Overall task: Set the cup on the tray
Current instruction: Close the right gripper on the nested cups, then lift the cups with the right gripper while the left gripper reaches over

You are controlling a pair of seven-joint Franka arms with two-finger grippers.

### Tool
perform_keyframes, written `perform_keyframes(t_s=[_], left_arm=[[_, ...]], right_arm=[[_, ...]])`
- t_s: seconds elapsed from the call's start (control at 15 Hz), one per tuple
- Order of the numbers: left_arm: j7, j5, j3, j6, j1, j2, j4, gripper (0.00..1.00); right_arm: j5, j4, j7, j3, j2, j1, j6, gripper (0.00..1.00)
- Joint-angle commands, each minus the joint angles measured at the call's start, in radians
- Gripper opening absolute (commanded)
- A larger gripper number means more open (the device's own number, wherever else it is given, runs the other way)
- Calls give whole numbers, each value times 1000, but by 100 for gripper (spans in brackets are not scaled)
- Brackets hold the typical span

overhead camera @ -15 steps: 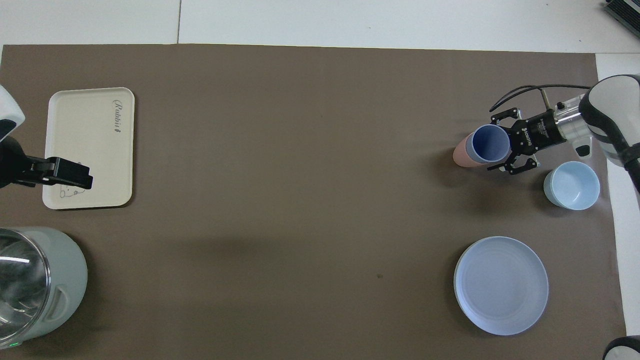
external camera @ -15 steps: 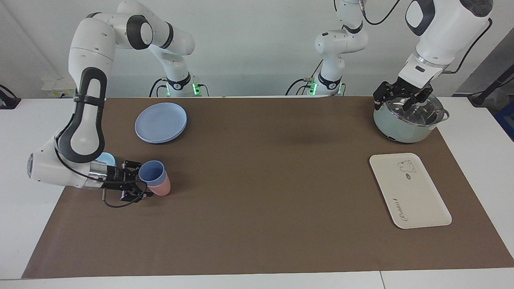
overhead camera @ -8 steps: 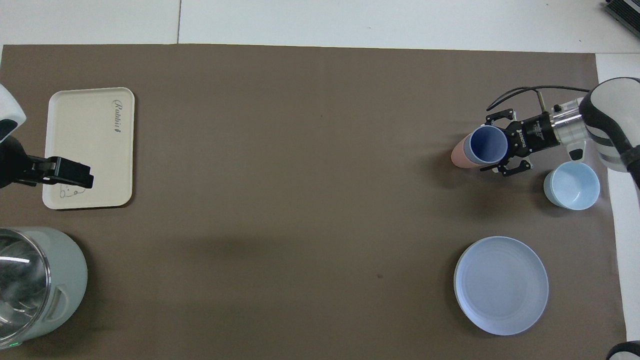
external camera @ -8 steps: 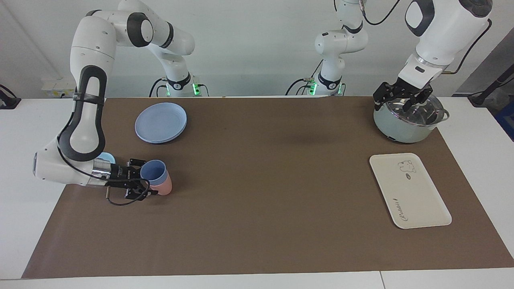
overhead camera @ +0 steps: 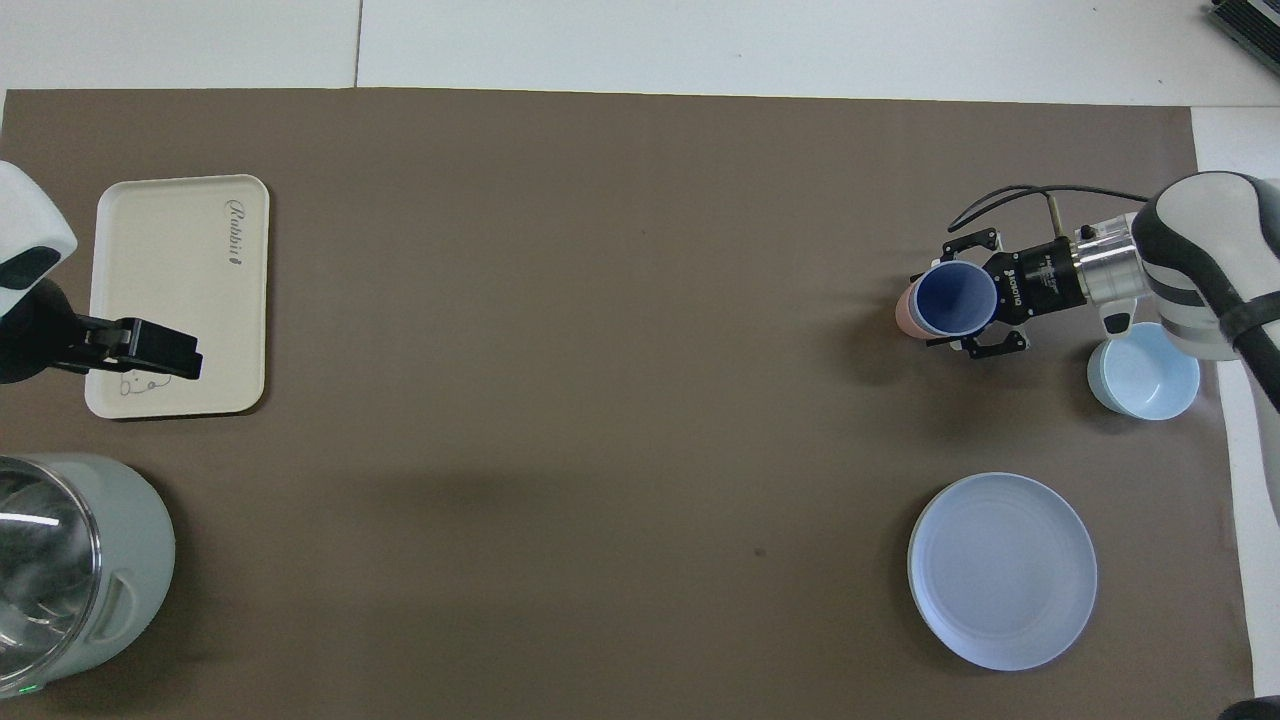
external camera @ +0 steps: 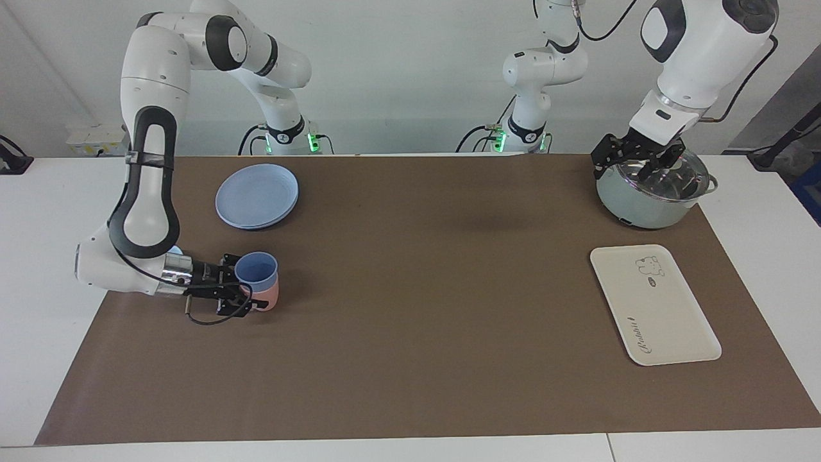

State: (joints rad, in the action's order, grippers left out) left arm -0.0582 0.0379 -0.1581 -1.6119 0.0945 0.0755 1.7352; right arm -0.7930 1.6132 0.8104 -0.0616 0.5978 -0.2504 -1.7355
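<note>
Two tumblers, nested: cup [external camera: 256, 269] seated in pink tumbler [external camera: 269, 296], at the right arm's end of the mat, farther from the robots than the blue plate [external camera: 257, 195].

Right gripper [external camera: 247, 292]: fingers closed around the cup from the side.

Change: half a second ago the pair leaned well over; now it stands closer to upright, and the gripper has shifted slightly away from the bowl [overhead camera: 1144, 374]. Judged: the cup is not yet separated from the pink tumbler, and transport has not begun.

Tray [external camera: 654, 304]: bare, well apart from the cup, at the left arm's end.

Left gripper [external camera: 635, 157]: waits over the tray; finger state cannot be told.

Obscured: whether the pink tumbler's base touches the mat. Bowl almost wholly hidden by the right arm in the facing view.
</note>
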Motion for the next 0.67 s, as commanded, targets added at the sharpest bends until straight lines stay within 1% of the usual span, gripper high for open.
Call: perform_keyframes(t_s=[0.0,0.13,0.27,0.33,0.4,0.53,0.6], left_arm=[[11,17,6,-29,-9,37,43,100],[14,17,6,-34,-9,37,44,100],[66,26,3,-33,-19,33,31,100],[118,33,2,-39,-41,30,27,100],[173,69,2,-75,-62,33,39,100],[288,126,2,-109,-126,33,40,100],[375,140,2,-118,-172,30,35,100]], right_arm=[[-31,75,-25,-11,-87,31,-1,0],[-31,118,-16,-11,-169,72,-7,0],[-28,131,36,-9,-234,140,-13,0],[-23,131,82,-9,-256,173,-15,0],[-17,128,139,-7,-275,207,-24,0],[-17,123,263,-9,-303,270,-79,0],[-17,120,323,-7,-315,307,-110,0]])
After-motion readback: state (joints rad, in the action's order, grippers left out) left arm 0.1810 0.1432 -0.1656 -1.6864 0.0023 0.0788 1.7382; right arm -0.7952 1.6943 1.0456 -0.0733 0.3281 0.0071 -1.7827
